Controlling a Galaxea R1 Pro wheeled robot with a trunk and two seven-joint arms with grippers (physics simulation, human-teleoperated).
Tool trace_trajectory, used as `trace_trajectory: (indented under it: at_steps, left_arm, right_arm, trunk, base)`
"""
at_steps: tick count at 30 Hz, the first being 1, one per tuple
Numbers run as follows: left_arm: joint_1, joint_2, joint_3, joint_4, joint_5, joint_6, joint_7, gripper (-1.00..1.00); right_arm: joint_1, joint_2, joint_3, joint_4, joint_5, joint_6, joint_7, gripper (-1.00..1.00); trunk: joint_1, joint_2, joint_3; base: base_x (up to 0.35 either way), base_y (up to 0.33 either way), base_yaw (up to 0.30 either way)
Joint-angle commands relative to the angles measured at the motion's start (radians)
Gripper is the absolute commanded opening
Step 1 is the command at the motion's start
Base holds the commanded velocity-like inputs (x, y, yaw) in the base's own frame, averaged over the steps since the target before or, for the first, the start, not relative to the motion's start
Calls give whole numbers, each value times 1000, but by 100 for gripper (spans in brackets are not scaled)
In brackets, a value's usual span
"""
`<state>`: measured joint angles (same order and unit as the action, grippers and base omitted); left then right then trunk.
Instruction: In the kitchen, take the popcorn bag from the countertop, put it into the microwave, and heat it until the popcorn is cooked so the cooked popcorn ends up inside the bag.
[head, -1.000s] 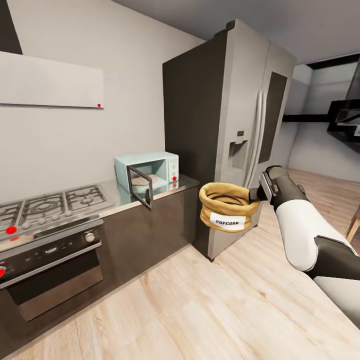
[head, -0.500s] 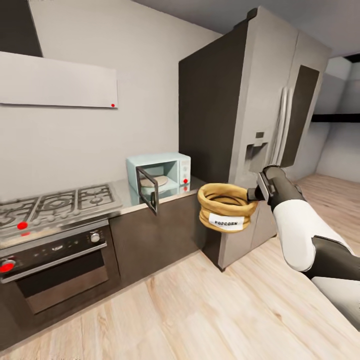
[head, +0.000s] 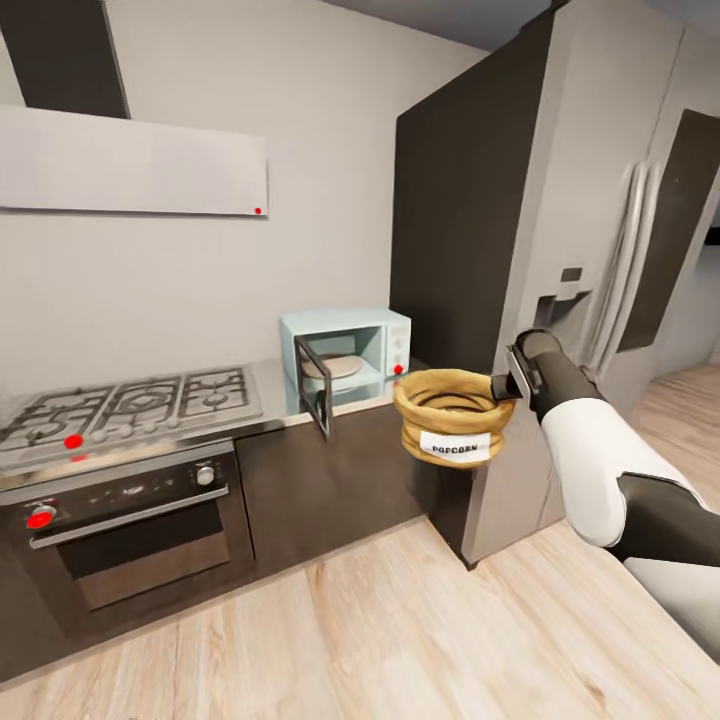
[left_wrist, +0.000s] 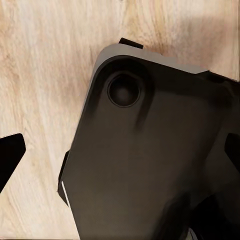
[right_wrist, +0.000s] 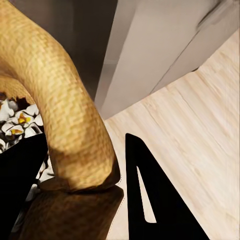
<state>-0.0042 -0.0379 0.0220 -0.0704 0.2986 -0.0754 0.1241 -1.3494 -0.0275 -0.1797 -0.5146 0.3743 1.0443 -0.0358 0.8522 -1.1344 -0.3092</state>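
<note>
The tan popcorn bag (head: 452, 415) with its white "POPCORN" label hangs in the air off the counter's right end, in front of the fridge. My right gripper (head: 503, 385) is shut on its thick rolled rim (right_wrist: 70, 130), and white kernels (right_wrist: 17, 120) show inside. The mint-blue microwave (head: 352, 348) stands on the grey countertop (head: 272, 385) to the left of the bag and farther back. Its dark door (head: 313, 385) is swung open and a plate lies inside. My left gripper (left_wrist: 120, 155) hangs open over the wooden floor, beside my dark base.
A tall grey fridge (head: 560, 250) rises just behind and right of the bag. A gas hob (head: 130, 400) with a dark built-in oven (head: 130, 520) below fills the counter's left part. A range hood (head: 130, 165) hangs above. Wooden floor (head: 400, 620) lies open in front.
The whole view has shifted, so the counter, microwave and fridge look larger and farther right. The bag stays in my right gripper and now sits closer to the microwave.
</note>
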Motion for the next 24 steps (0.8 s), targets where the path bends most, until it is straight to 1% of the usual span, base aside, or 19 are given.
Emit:
trace_trajectory:
  at_steps: [1, 24]
  left_arm:
    - [0, 0, 2, 0, 3, -3, 3, 100]
    - [0, 0, 3, -2, 3, -3, 3, 100]
  right_arm:
    - [0, 0, -3, -1, -4, 3, -3, -100]
    - [0, 1, -4, -3, -9, 3, -1, -100]
  trunk:
    - [0, -1, -1]
    - [0, -1, -1]
  base:
    - [196, -220, 269]
    - [196, -177, 269]
